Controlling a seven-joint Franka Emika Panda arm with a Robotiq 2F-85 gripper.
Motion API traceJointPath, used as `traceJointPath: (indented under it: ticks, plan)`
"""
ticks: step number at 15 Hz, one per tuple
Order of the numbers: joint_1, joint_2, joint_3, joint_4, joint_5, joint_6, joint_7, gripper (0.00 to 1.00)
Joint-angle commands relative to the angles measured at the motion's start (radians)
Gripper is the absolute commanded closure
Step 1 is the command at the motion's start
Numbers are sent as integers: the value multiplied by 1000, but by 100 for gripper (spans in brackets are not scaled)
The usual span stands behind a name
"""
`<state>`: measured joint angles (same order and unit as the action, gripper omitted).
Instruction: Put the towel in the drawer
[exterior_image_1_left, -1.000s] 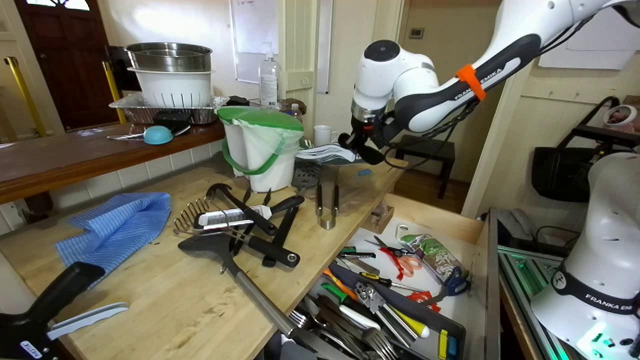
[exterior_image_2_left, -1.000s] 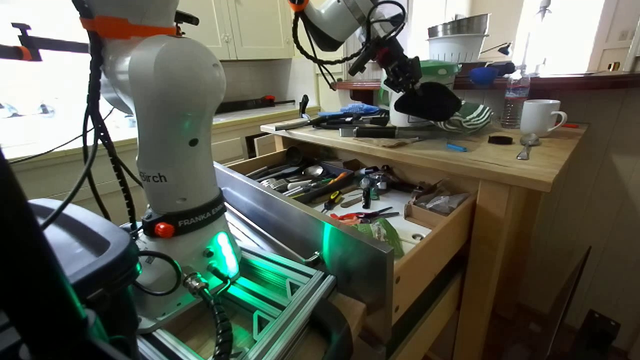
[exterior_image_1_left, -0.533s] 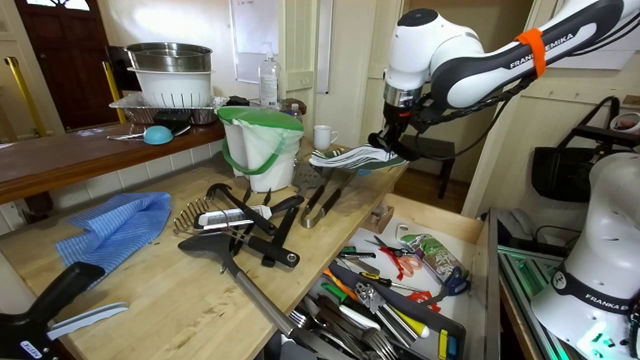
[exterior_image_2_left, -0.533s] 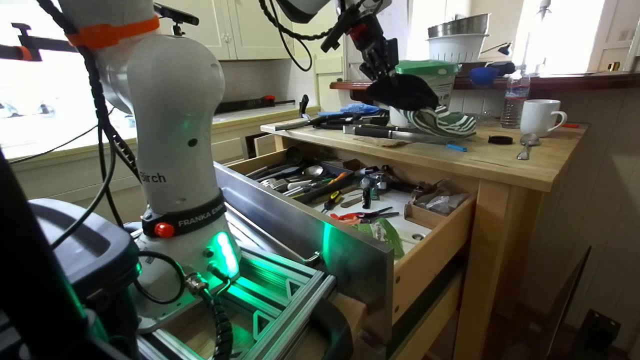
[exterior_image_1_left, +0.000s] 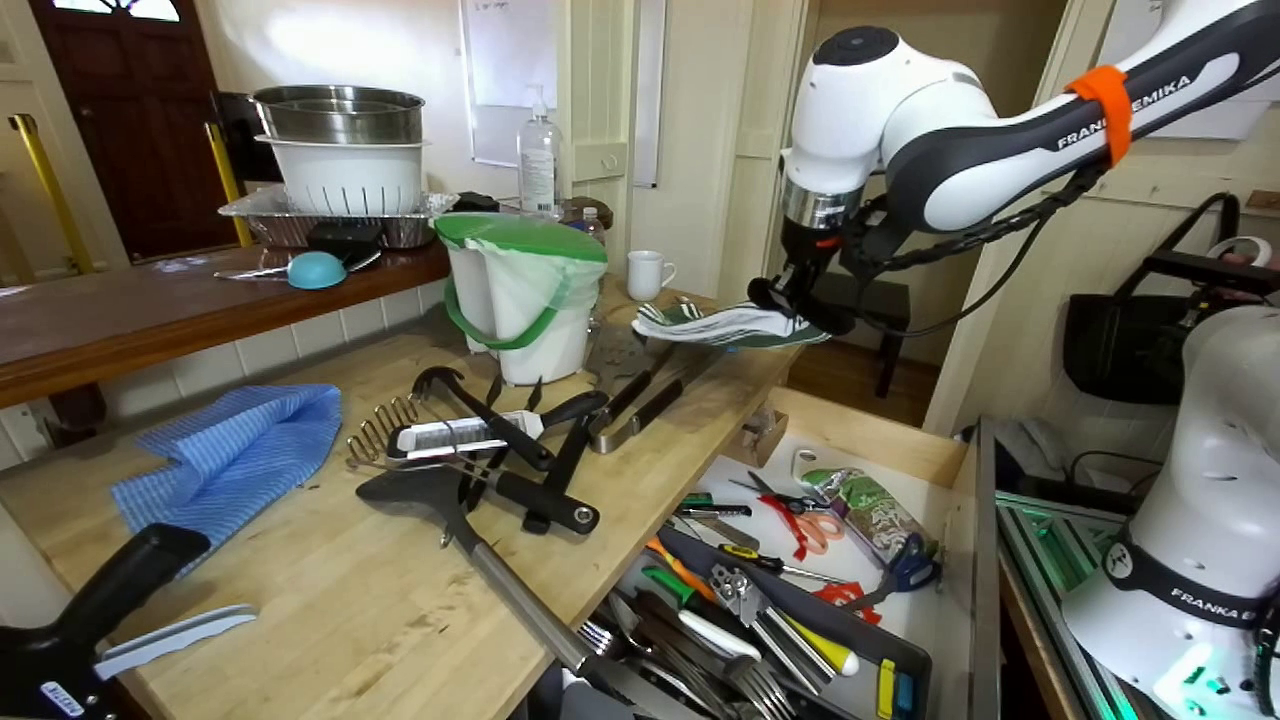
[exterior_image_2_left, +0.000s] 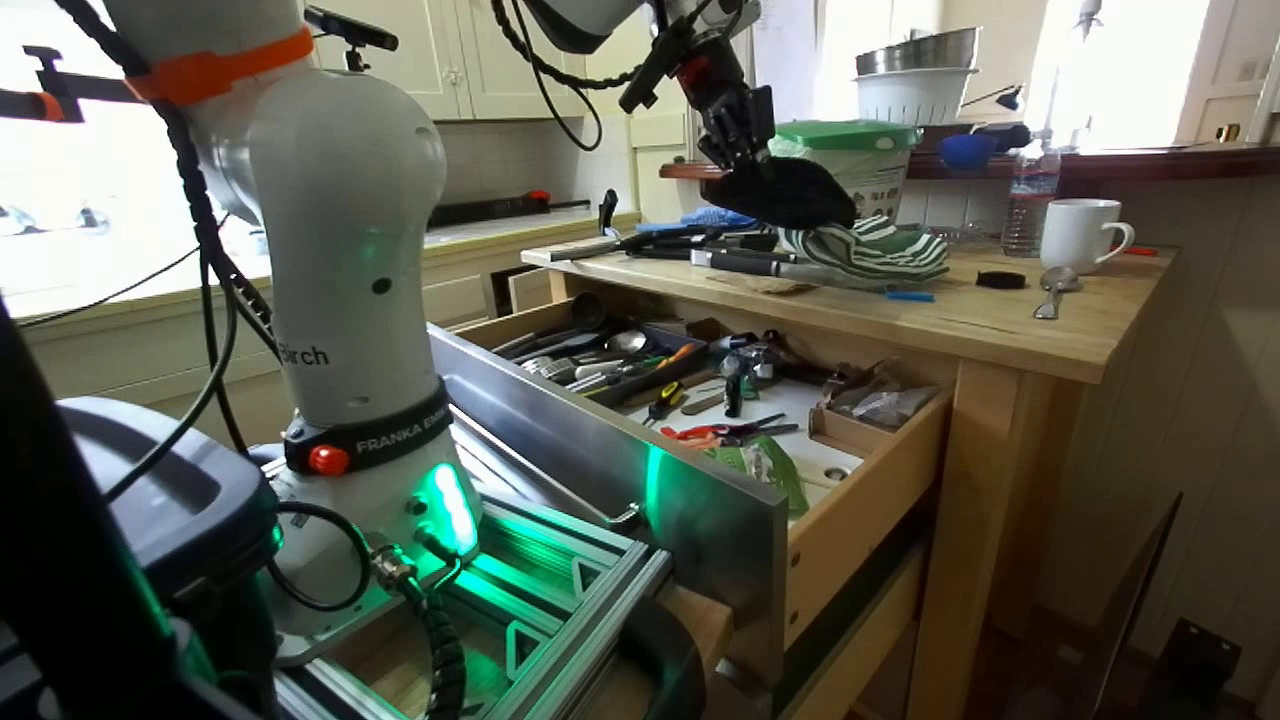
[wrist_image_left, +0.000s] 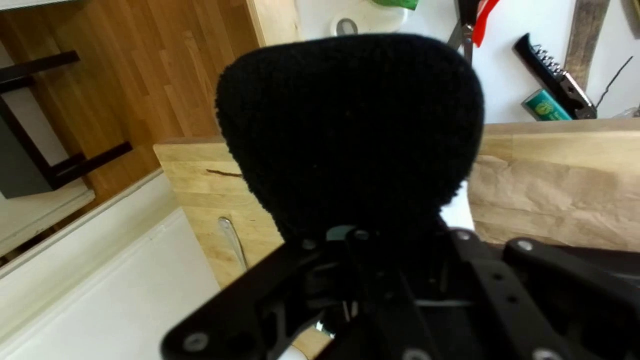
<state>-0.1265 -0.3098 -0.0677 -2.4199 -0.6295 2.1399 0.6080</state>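
The green-and-white striped towel (exterior_image_1_left: 715, 325) hangs from my gripper (exterior_image_1_left: 800, 308) over the table's far corner. A black fuzzy part (exterior_image_2_left: 785, 192) moves with the striped part (exterior_image_2_left: 870, 250). My gripper (exterior_image_2_left: 745, 160) is shut on the towel. In the wrist view the black cloth (wrist_image_left: 350, 135) covers the fingertips. The striped end hangs low at the table top; I cannot tell whether it touches. The open drawer (exterior_image_1_left: 955, 520) lies below the table edge, nearer the robot base; its metal front (exterior_image_2_left: 610, 430) faces the base. It holds cutlery, scissors and a green bag.
Metal tongs (exterior_image_1_left: 640, 405) lie under the towel. Utensils (exterior_image_1_left: 480, 450), a blue cloth (exterior_image_1_left: 240, 440) and a white bucket with green lid (exterior_image_1_left: 525, 300) are on the table. A white mug (exterior_image_2_left: 1080, 232) and a bottle (exterior_image_2_left: 1030, 200) stand toward the back. A cardboard box (exterior_image_2_left: 865, 405) sits inside the drawer.
My gripper has moved with the towel toward the robot base and the drawer side of the table, and slightly down in the last half second. The tongs on the table have turned and shifted.
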Motion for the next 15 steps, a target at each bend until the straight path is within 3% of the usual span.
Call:
traceJointPath:
  ticks: [1, 4, 10, 15]
  plan:
    - [-7, -9, 20, -7, 59, -41, -37, 94]
    - [11, -51, 26, -46, 116, -105, -157, 94]
    - [35, -126, 20, -101, 273, -353, -446, 94]
    - [13, -114, 6, -111, 262, -615, -505, 94]
